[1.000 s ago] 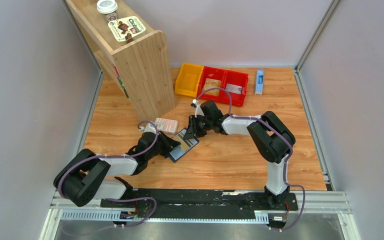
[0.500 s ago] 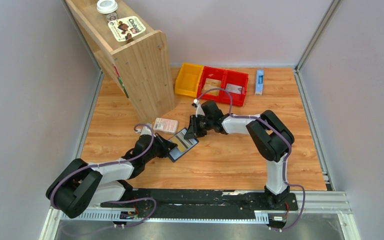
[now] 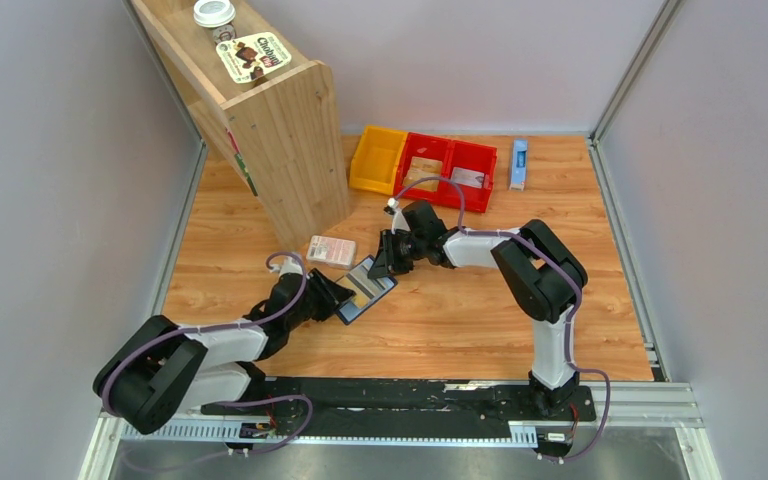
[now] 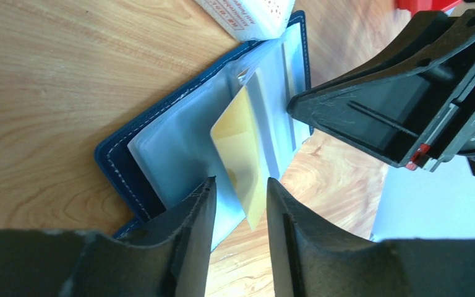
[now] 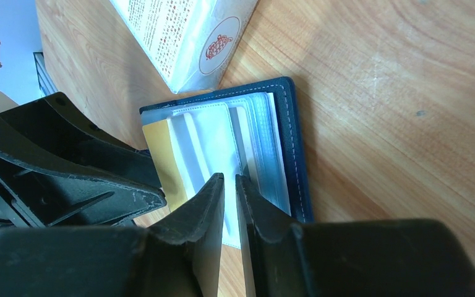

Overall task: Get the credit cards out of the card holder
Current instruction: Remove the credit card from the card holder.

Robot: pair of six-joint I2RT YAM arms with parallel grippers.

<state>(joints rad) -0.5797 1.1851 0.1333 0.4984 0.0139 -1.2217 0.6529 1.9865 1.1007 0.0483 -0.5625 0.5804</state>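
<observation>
The navy card holder [image 3: 384, 284] lies open on the wood, its clear sleeves up. A tan-yellow credit card [image 4: 241, 148] sticks partway out of a sleeve toward my left gripper [image 4: 240, 182]. That gripper is open, and the card's corner sits loose between its fingers. My right gripper [image 5: 229, 177] is at the holder's far side, its jaws almost together on the clear sleeve pages. A pale white credit card [image 5: 201, 133] rests in a sleeve just ahead of it, beside the tan card [image 5: 158, 154].
A pink-and-white packet [image 3: 332, 250] touches the holder's far corner. A wooden shelf [image 3: 280, 120] stands behind on the left. Yellow [image 3: 377, 160] and red bins [image 3: 450, 165] and a blue-and-white box [image 3: 519, 163] line the back edge.
The left gripper shut on the tan card, drew it partway out of its sleeve toward the left, then opened. The right gripper has stayed on the holder.
</observation>
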